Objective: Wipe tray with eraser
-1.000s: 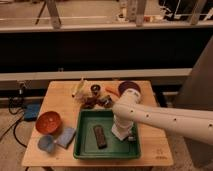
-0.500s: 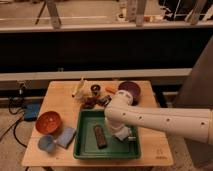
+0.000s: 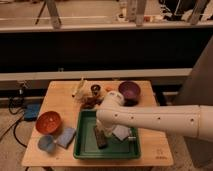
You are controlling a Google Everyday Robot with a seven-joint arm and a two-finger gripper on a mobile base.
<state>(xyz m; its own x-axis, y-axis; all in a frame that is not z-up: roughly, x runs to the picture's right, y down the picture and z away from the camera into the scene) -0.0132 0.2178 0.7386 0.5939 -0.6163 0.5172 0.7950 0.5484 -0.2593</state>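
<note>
No text can be read, neither on the tray [image 3: 84, 150] nor on the gripper [image 3: 104, 129] low over it. A small mark [image 3: 161, 154] on the table [image 3: 57, 92] is not legible.

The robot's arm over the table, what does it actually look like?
The arm is a thick, smooth, cream-white tube ending in a rounded joint, with small dark dots spaced along its side. No loose cables show. Its pincer, mostly hidden beneath that joint, is over the large shallow green plastic tray, by the small dark oblong eraser.

gripper [image 3: 103, 128]: over tray [image 3: 83, 146] | eraser [image 3: 101, 140]: seemingly just beneath it
</note>
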